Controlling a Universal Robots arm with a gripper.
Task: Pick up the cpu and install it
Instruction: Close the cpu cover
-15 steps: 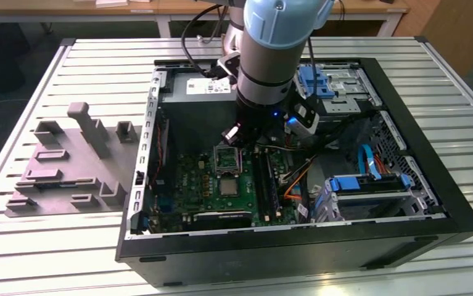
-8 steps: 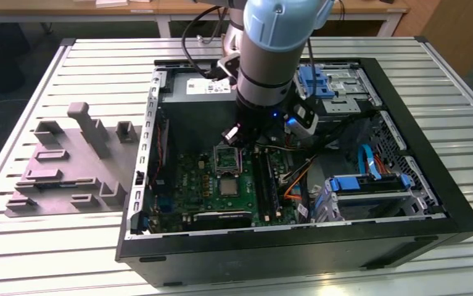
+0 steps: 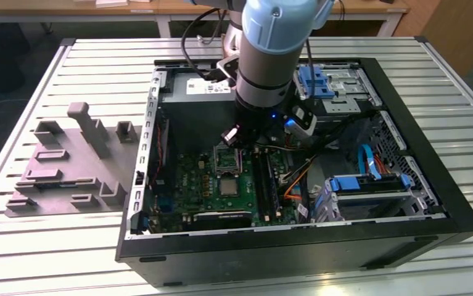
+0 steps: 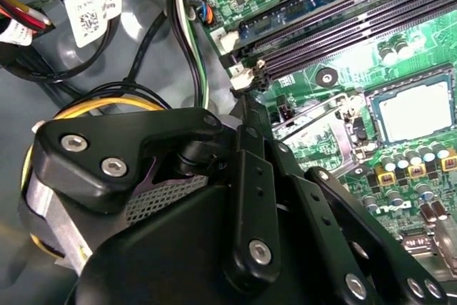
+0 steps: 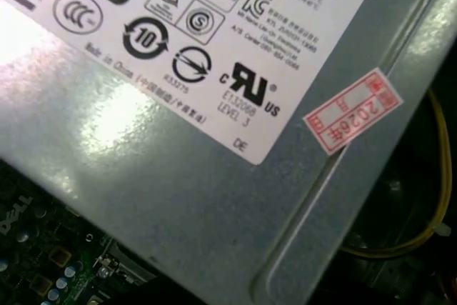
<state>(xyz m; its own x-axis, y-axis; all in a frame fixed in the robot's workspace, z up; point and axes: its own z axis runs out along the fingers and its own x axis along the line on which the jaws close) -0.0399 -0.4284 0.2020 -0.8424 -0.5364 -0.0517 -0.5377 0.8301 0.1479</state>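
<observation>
In the exterior view my gripper [image 3: 231, 137] hangs inside the open computer case [image 3: 433, 203], just above the back end of the metal-framed socket [image 3: 228, 161] on the green motherboard [image 3: 191, 185]. A small pale piece shows at the gripper's tip; it is part of the gripper, not the cpu. In the second wrist view the gripper's black linkage [image 4: 246, 105] reaches toward the socket's raised metal frame [image 4: 325, 130]. Beside that frame lies a shiny square chip [image 4: 414, 108], also seen in the exterior view as the shiny chip [image 3: 229, 187].
A grey plastic fixture [image 3: 63, 172] lies on the slatted table at the exterior view's left. The power supply [image 5: 214, 176] is close to the wrist. Memory slots [image 4: 335, 26], loose cables [image 4: 178, 41] and a blue drive cage [image 3: 368, 185] crowd the case.
</observation>
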